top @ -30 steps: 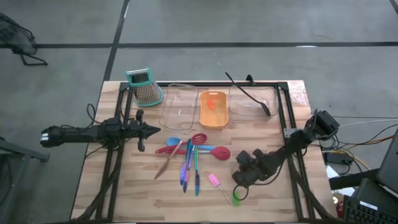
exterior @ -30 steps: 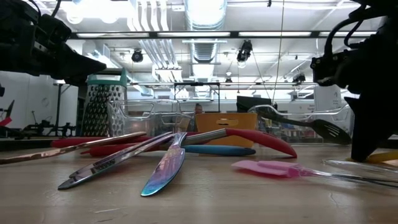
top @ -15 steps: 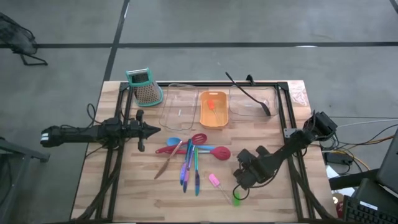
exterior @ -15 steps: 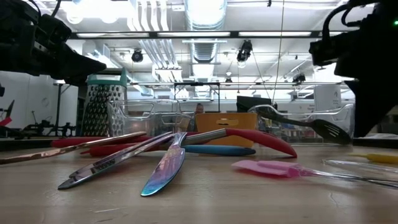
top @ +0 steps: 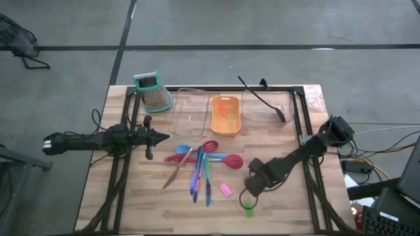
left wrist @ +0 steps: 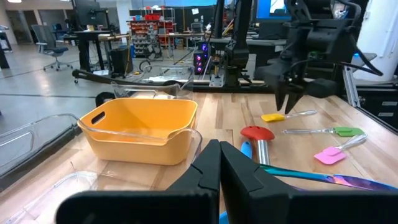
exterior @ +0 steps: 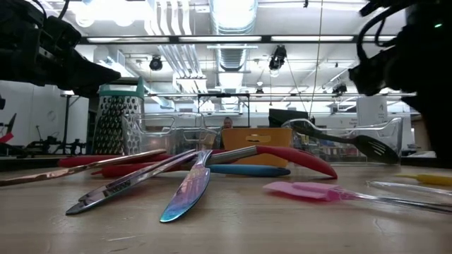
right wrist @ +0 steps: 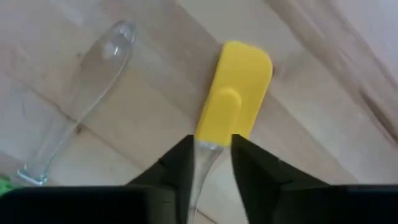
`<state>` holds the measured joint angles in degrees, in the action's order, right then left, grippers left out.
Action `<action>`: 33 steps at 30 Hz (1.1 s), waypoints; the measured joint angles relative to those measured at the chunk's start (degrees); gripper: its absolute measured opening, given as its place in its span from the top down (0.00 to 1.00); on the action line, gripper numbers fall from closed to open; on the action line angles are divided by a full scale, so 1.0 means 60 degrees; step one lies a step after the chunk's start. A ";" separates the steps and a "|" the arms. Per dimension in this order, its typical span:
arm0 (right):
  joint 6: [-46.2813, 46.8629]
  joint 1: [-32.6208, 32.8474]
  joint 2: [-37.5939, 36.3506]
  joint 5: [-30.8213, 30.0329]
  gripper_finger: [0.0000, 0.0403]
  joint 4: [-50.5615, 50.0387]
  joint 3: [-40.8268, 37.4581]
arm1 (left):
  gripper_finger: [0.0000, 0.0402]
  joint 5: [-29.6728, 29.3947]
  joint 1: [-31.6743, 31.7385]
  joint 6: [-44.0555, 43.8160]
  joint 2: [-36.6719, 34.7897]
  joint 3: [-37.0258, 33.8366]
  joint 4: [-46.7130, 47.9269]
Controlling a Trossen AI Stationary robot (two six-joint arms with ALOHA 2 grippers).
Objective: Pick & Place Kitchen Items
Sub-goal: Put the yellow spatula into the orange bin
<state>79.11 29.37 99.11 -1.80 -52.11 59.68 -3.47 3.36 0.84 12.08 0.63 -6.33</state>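
A yellow spatula (right wrist: pixel 236 81) with a clear handle (right wrist: pixel 205 158) lies flat on the wood table (top: pixel 289 210), near its right side. My right gripper (right wrist: pixel 208 158) hangs a little above it, pointing down and open, one finger on each side of the handle. It also shows in the left wrist view (left wrist: pixel 291 102) and from above (top: pixel 252 183). A green spatula (top: pixel 249 210) and a pink spatula (top: pixel 226 190) lie nearby. Red and blue spoons and thin sticks (top: pixel 200 167) lie fanned at mid-table. My left gripper (top: pixel 164 137) waits shut and level at the left.
Along the far edge stand a teal-topped grater (top: pixel 152 92), a clear tray (top: pixel 190 111), an orange tray (top: pixel 225 115) and another clear tray (top: pixel 266 108) with a long black spoon (top: pixel 262 98) across it. Bare wood (top: pixel 138 196) lies at the near left.
My right gripper has risen from just above the table near the green spatula. It has tipped to point more nearly straight down and shifted slightly to the right. The spatulas have stayed in place.
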 joint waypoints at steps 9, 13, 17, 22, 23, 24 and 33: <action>0.0675 0.0546 0.0011 -0.2767 0.44 0.0126 -0.0131 | 0.99 -0.0002 -0.0002 0.0001 0.0000 0.0001 0.0003; 0.1732 0.1666 0.0069 -0.5103 0.38 0.0506 -0.0364 | 0.99 -0.0003 0.0000 0.0003 0.0000 0.0000 0.0000; 0.2694 0.2621 0.0239 -0.6797 0.32 0.0758 -0.0664 | 0.99 -0.0001 -0.0003 0.0001 0.0003 0.0001 0.0004; 0.3326 0.3267 0.0745 -0.6955 0.28 0.0822 -0.0973 | 0.99 -0.0003 0.0000 0.0003 0.0011 0.0000 0.0010; 0.3482 0.3364 0.0918 -0.7023 0.27 0.0827 -0.0987 | 0.99 0.0001 0.0000 0.0004 0.0011 0.0000 0.0028; 0.3643 0.3440 0.1081 -0.7082 0.27 0.0852 -0.1003 | 0.99 0.0000 -0.0002 0.0002 0.0014 0.0000 0.0032; 0.4707 0.3878 0.2629 -0.8122 0.32 0.0752 -0.0979 | 0.99 0.0000 0.0000 0.0001 0.0015 0.0000 0.0066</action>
<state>107.35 52.64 114.88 -50.53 -47.60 53.81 -3.47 3.36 0.85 12.16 0.63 -5.93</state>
